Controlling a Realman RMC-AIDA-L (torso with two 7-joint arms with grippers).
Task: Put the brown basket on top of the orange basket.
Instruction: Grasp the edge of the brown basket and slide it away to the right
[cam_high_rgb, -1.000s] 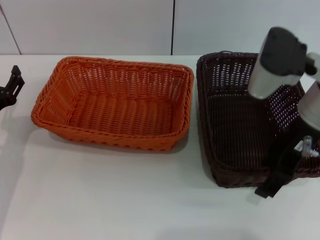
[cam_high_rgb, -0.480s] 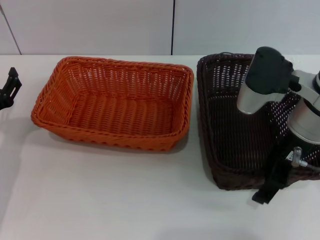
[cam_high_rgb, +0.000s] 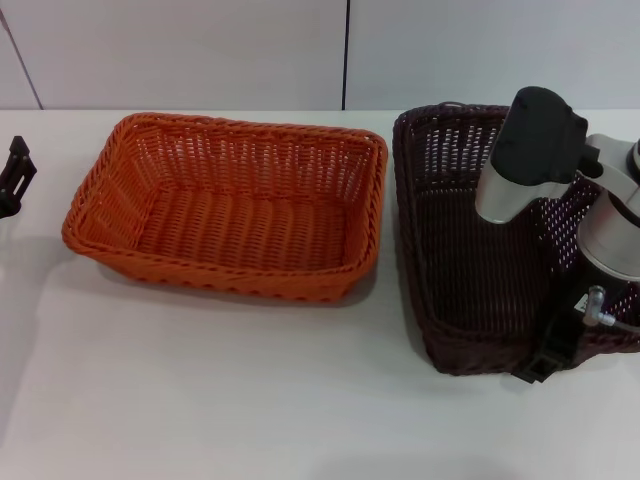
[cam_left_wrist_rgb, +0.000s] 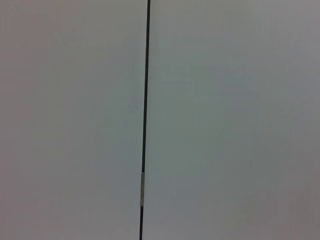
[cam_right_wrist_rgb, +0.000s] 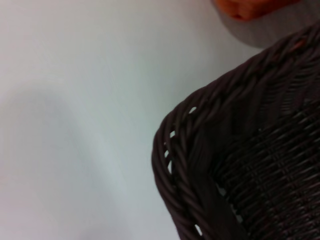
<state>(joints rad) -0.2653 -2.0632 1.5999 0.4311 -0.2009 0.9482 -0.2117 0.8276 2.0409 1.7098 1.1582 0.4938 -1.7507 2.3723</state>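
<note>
Brown basket (cam_high_rgb: 480, 255) sits on the table (cam_high_rgb: 250, 400) just right of the orange basket (cam_high_rgb: 230, 205); my right tool (cam_high_rgb: 548, 352) is at its near rim, grip state unclear. Next comes a firm clamp, then lifting across.

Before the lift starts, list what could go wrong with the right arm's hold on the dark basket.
1. The right gripper sits at the near rim of the brown basket, off toward one end, so the basket may tilt or slip when lifted.
2. The orange basket stands close beside it; a low carry could catch its rim and push it.
3. The left gripper is parked at the table's far left, so it offers no support.
</note>
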